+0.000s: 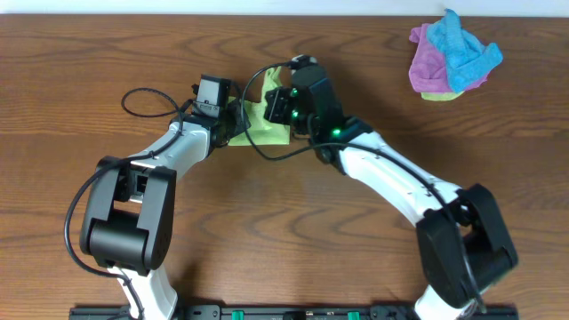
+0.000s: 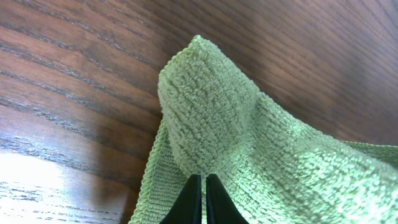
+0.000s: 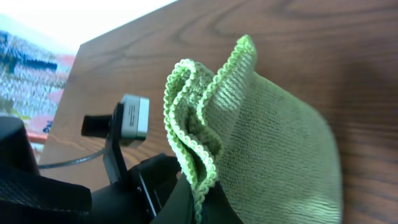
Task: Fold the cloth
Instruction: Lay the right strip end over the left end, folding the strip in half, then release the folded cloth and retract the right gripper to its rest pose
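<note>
Found the cloth [image 1: 265, 133] on the far middle of the table [image 1: 293, 204], bunched small and partly hidden under both wrists in the overhead view. Noted the left gripper [image 2: 203, 186] with fingers pressed together, barely a slit between the tips, nipped on a raised ridge of the green terry. Read that as clamped on the cloth, though could not see the pinched layer itself. Noted the right gripper [image 3: 193, 202] likewise closed, on a gathered hem: saw several looped edges stacked and rippled just above the dark fingers, with the rest of the fabric draping away to the right and down toward the wood. Saw a lower layer lying flat on the table beneath the lifted ridge in the left wrist view. Could not find the white tag in any view. Logged a purple cloth [image 1: 427, 62] and a blue cloth [image 1: 462, 49] heaped together at the far right corner, well apart from the work. Judged the step in hand as carrying a held edge over for a fold, with both grips close together at one side. Placed the task around the middle, with no neat flat fold visible yet. Judged the next move to call for bringing the right grip over and down while the left stays low, keeping the hem taut, laying it onto the opposite edge, then parting the fingers only once down. Flagged risk of a bunched, uneven layer, given the rippled hem.
</note>
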`<action>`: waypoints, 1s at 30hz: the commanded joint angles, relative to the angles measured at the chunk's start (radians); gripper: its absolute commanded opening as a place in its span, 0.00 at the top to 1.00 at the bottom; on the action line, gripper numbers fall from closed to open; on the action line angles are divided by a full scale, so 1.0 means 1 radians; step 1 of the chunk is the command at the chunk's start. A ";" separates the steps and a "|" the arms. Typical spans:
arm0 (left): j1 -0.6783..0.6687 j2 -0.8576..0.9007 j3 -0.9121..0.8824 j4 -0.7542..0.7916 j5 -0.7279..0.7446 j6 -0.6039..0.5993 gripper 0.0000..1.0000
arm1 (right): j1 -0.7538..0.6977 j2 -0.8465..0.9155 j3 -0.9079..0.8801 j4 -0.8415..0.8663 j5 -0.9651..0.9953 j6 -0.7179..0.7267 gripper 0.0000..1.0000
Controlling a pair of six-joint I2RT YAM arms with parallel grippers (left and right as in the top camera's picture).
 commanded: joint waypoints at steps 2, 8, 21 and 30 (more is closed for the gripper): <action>0.015 -0.061 0.008 -0.009 -0.025 0.040 0.94 | 0.025 0.050 0.046 -0.002 0.010 -0.022 0.99; 0.075 -0.127 0.008 -0.085 -0.056 0.066 0.94 | 0.031 0.084 0.086 -0.007 0.009 -0.036 0.99; 0.213 -0.223 0.008 -0.196 -0.056 0.109 0.94 | 0.077 0.237 0.232 -0.080 0.005 -0.048 0.99; 0.275 -0.308 0.008 -0.196 -0.057 0.125 0.95 | 0.101 0.312 0.250 -0.086 -0.006 -0.048 0.99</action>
